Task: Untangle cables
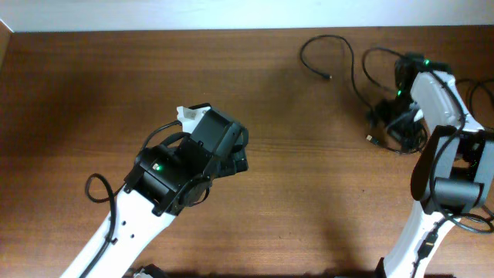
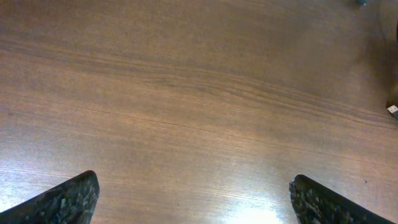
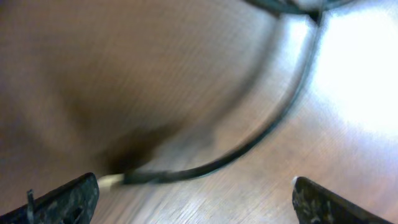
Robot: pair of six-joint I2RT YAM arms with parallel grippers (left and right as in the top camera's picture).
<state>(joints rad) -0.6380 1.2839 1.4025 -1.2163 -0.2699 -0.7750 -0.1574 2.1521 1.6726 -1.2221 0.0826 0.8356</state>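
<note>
Black cables [image 1: 363,73] lie tangled at the table's back right. One loop with a plug end [image 1: 328,76] runs out to the left. My right gripper [image 1: 401,127] hangs over the tangle, open. In the right wrist view [image 3: 196,199] a black cable [image 3: 273,118] with a pale metal plug [image 3: 111,180] lies on the wood between the fingers, just ahead of the left fingertip. My left gripper [image 1: 235,158] is open and empty over bare wood near the table's middle; its wrist view [image 2: 193,196] shows only wood and a small plug tip [image 2: 392,111] at the right edge.
The wooden table [image 1: 255,93] ends at a white wall along the back edge. The right arm's own cables [image 1: 471,220] hang near the right edge. A cable loop [image 1: 96,189] hangs off the left arm.
</note>
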